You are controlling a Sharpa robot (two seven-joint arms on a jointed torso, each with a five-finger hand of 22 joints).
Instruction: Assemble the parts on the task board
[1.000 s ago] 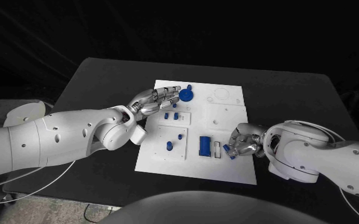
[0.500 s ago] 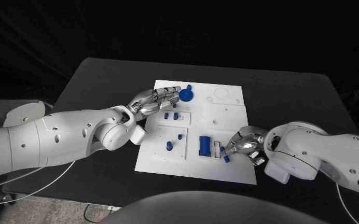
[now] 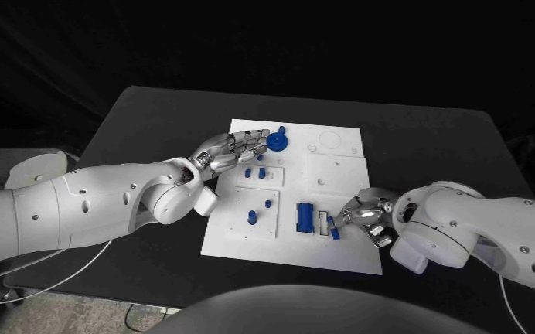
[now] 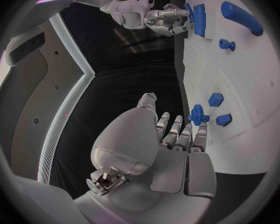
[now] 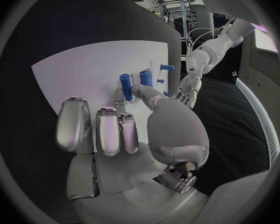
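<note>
Right silver hand [image 3: 362,214] pinches a small blue peg [image 3: 333,228] beside a blue rectangular block [image 3: 304,217]; left silver hand [image 3: 231,148] hovers released, fingers extended, above the white task board [image 3: 340,172] near a blue round gear [image 3: 277,143]

Left arm enters from the frame's left edge, forearm angled toward centre; left hand [image 3: 231,148] hovers flat, fingers [image 4: 180,134] extended side by side, holding nothing. Right arm enters from the lower right, wrist bent inward; right hand [image 3: 359,212] with fingers [image 5: 109,129] pinching a small blue peg, thumb forward.
</note>
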